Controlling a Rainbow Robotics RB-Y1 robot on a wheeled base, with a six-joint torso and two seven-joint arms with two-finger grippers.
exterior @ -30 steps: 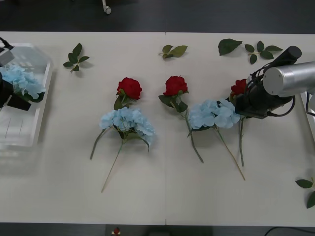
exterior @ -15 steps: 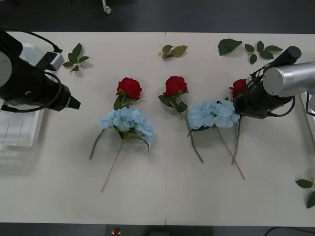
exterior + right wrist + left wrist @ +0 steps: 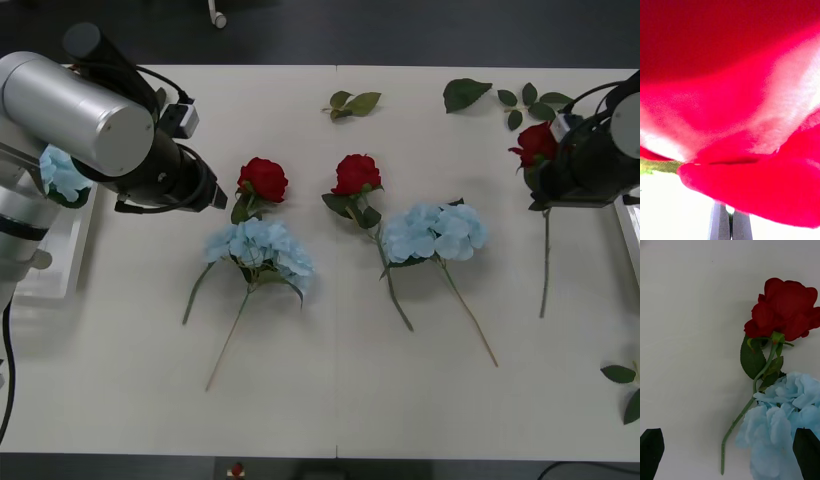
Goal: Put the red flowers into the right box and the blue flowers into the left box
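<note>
At the worktop's right edge, the right gripper [image 3: 548,178] held a red rose [image 3: 534,143], jaws clamped, box delivery judged next; the left gripper [image 3: 730,453], jaws spread, hung above a blue cluster [image 3: 780,427].

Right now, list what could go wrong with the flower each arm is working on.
The right gripper is shut on a red rose lifted near the table's right edge, and its long stem hangs free, so it might snag the right box's rim. The left gripper is open above a blue flower that overlaps another rose's stem, so closing there may grab both.
</note>
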